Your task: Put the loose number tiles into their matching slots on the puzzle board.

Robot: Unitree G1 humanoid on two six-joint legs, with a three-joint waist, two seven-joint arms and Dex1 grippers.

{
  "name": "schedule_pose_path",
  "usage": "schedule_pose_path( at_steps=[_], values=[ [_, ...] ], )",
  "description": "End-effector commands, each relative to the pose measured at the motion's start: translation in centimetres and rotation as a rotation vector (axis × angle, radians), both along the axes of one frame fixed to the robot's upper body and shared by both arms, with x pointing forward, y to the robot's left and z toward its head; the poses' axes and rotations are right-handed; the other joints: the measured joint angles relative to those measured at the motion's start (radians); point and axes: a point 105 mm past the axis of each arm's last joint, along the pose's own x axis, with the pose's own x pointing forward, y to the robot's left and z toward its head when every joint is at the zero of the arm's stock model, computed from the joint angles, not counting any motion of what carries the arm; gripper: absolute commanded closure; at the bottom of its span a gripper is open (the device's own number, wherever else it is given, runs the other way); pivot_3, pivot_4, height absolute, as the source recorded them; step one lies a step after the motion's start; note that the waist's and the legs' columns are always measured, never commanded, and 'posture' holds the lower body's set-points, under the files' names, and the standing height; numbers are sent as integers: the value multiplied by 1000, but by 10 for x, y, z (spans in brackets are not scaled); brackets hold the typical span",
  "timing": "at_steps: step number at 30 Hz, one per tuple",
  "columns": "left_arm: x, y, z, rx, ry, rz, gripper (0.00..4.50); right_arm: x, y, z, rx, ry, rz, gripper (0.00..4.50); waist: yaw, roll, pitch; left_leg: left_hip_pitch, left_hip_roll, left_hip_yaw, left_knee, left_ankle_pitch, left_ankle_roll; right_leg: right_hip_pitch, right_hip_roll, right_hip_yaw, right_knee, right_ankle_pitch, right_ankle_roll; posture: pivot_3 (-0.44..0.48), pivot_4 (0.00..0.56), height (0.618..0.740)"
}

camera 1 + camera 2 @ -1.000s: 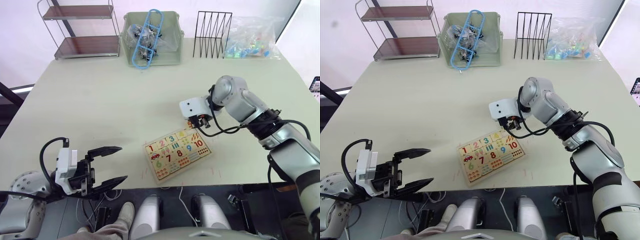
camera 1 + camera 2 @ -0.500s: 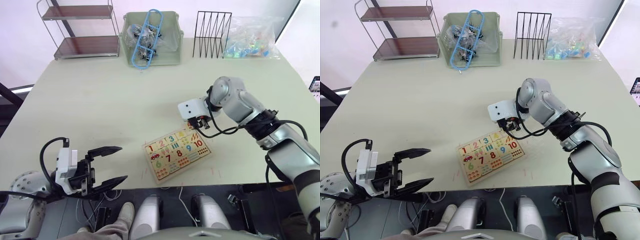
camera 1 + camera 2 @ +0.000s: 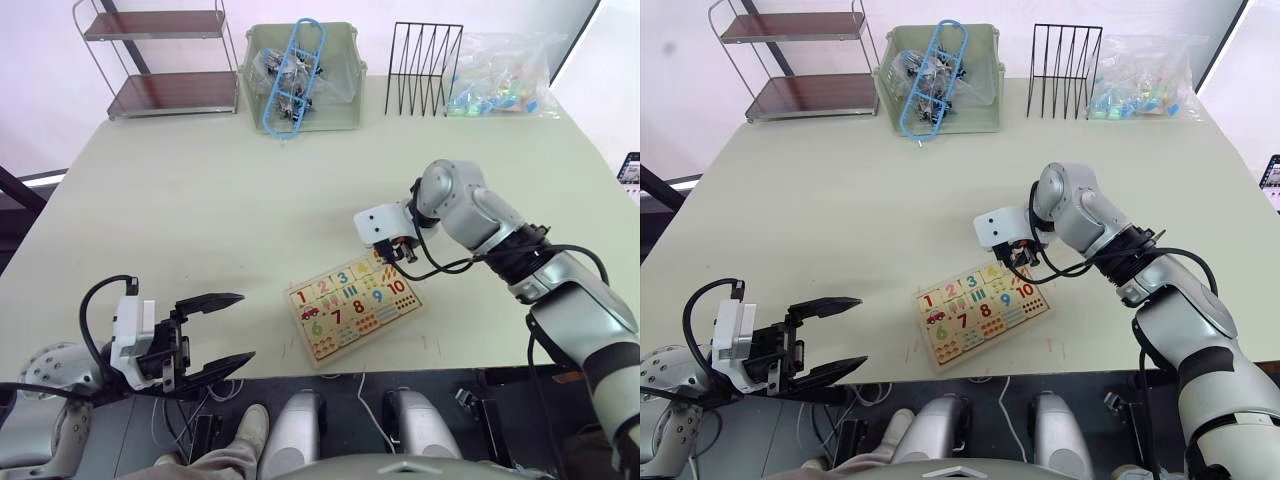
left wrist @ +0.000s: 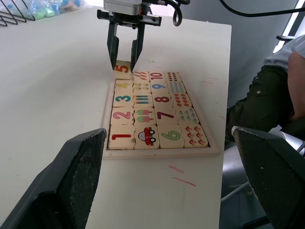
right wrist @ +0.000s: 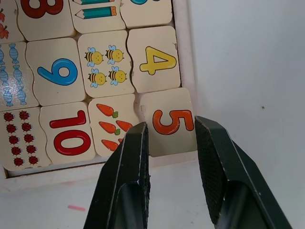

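**Tile 5 at the board's far right corner**

The puzzle board [image 3: 356,308] lies near the front edge of the desk [image 3: 200,200]. Its slots hold tiles reading 1, 2, 3 and 4, beside tiles reading 6, 7, 8, 9 and 10. The 5 tile [image 5: 170,122] sits at the board's far right corner, tilted over the rim. The right end effector [image 5: 170,136] straddles it, fingers narrowly apart on either side. The left end effector [image 3: 222,330] hangs wide open off the desk's near left. At the far edge, a green bin [image 3: 300,75] holds a blue hanger [image 3: 295,75]; a clear bag [image 3: 503,75] holds coloured pieces.
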Motion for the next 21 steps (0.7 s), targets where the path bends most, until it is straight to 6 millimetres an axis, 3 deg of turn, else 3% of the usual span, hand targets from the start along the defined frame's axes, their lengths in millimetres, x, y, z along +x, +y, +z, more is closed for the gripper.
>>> schedule_pose_path(
  at_steps=[1, 21],
  values=[
    [-1, 1, 6, 15, -32, -2, 0, 1, 2, 5, 5, -17, 10, 3676, 0, 0, 0, 0, 0, 0, 0, 0, 0, 0, 0, 0, 0, 0, 0, 0, 150, 740],
    [-1, 0, 6, 17, -31, -2, 0, 1, -1, 7, -1, -5, 14, 3676, 0, 0, 0, 0, 0, 0, 0, 0, 0, 0, 0, 0, 0, 0, 0, 0, 150, 740]
  ],
)
